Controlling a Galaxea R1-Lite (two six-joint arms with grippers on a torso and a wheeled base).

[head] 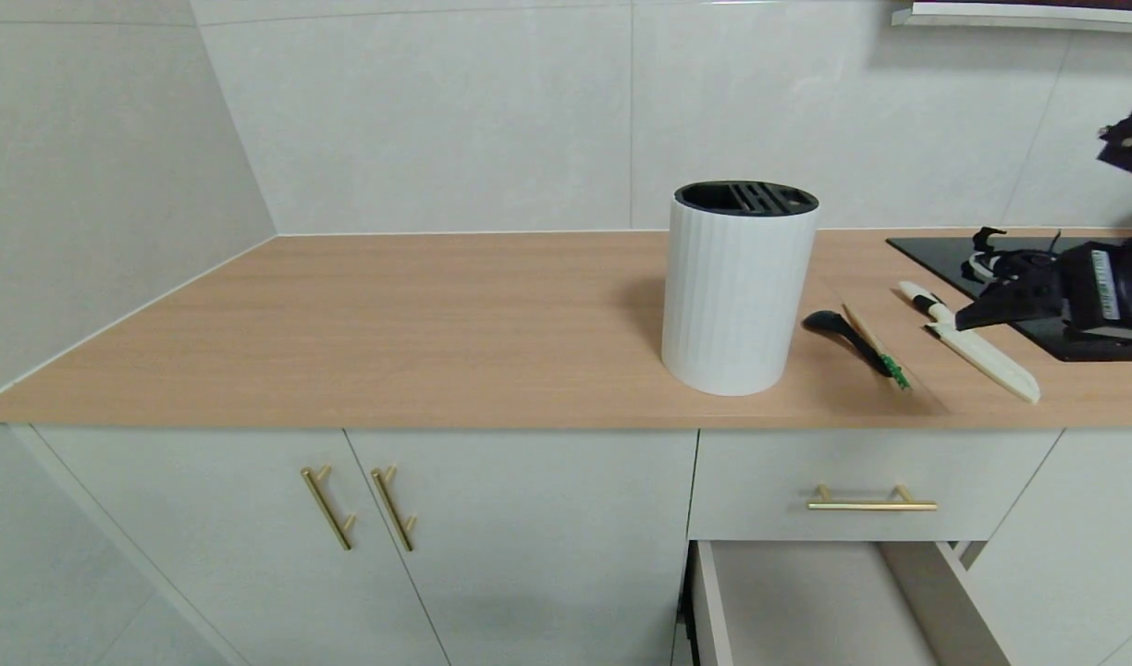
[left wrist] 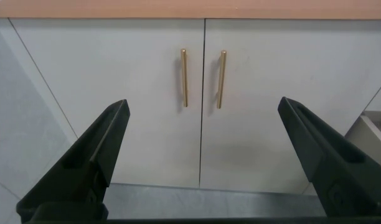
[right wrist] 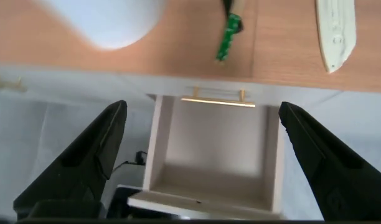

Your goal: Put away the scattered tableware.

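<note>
Left gripper: fingers spread wide, nothing between them, facing double cabinet doors with brass handles, under the wooden countertop.

White ribbed utensil holder with a black slotted top, upright on the counter.

At its 3 o'clock, just beside it: black spoon lying flat, handle meeting wooden chopsticks near their green end.

Further toward 3 o'clock, apart from the chopsticks: white knife, tip toward the counter's front edge. Black cooktop at its 3 o'clock.

Right gripper: fingers wide apart, empty, above the black cooktop, at the chopsticks' 3 o'clock.
</note>
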